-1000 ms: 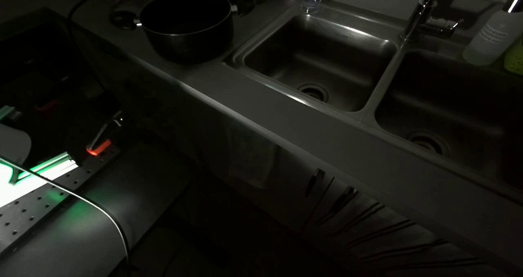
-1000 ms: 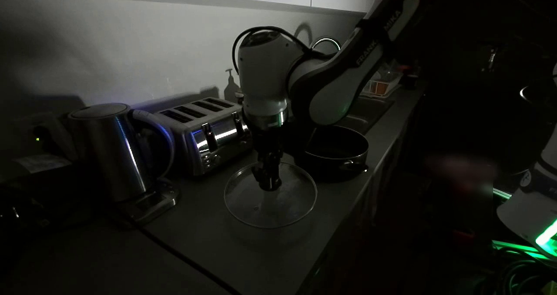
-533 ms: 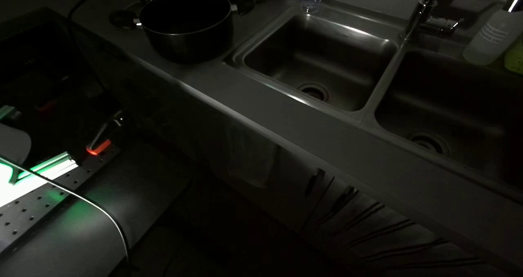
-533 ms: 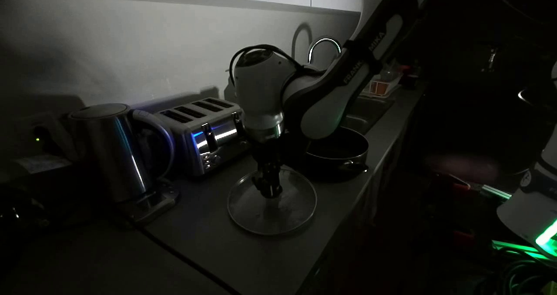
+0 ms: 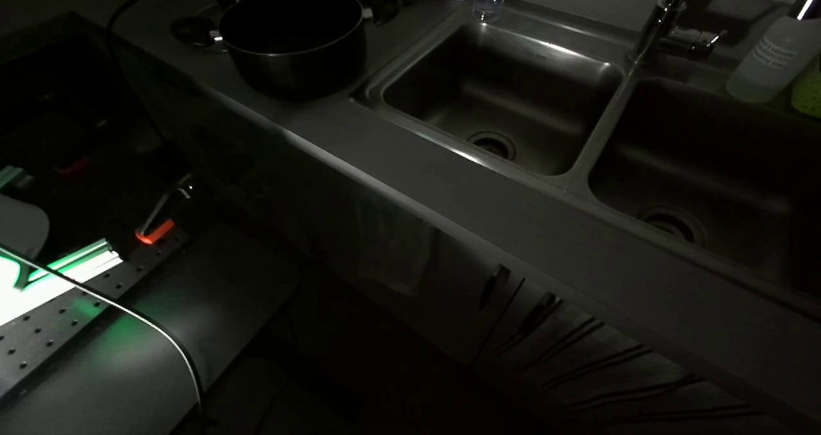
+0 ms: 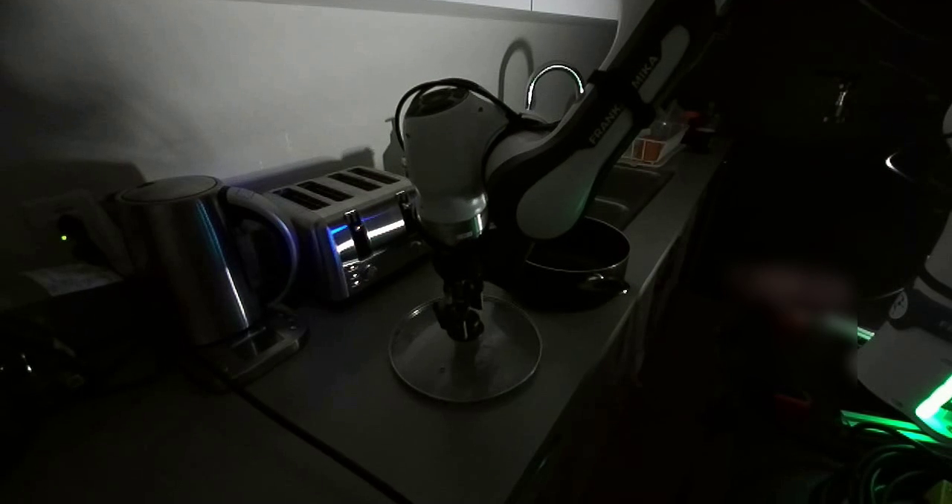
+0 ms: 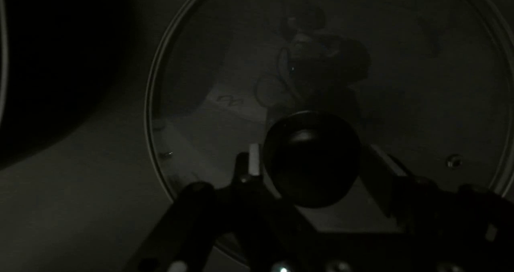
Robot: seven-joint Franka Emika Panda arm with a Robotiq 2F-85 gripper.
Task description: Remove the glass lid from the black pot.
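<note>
The glass lid (image 6: 502,370) lies flat on the counter beside the black pot (image 6: 576,273), which stands uncovered. The pot also shows in an exterior view (image 5: 298,72) and at the left edge of the wrist view (image 7: 52,75). My gripper (image 6: 462,329) points down over the lid's centre. In the wrist view the lid (image 7: 405,111) fills most of the picture, and my gripper (image 7: 311,161) has a finger against each side of the round dark knob (image 7: 311,159). It looks shut on the knob. The picture is very dark, so the finger contact is hard to see.
A steel kettle (image 6: 186,259) on its base and a toaster (image 6: 372,229) stand along the wall side. A black cord (image 6: 320,444) crosses the counter. The steel sink (image 5: 442,141) lies beyond the pot. The counter's front edge (image 5: 321,149) runs close to pot and lid.
My gripper and the lid have come down to the counter. The lid was slightly raised and tilted before, and now lies flat. The pot has not moved.
</note>
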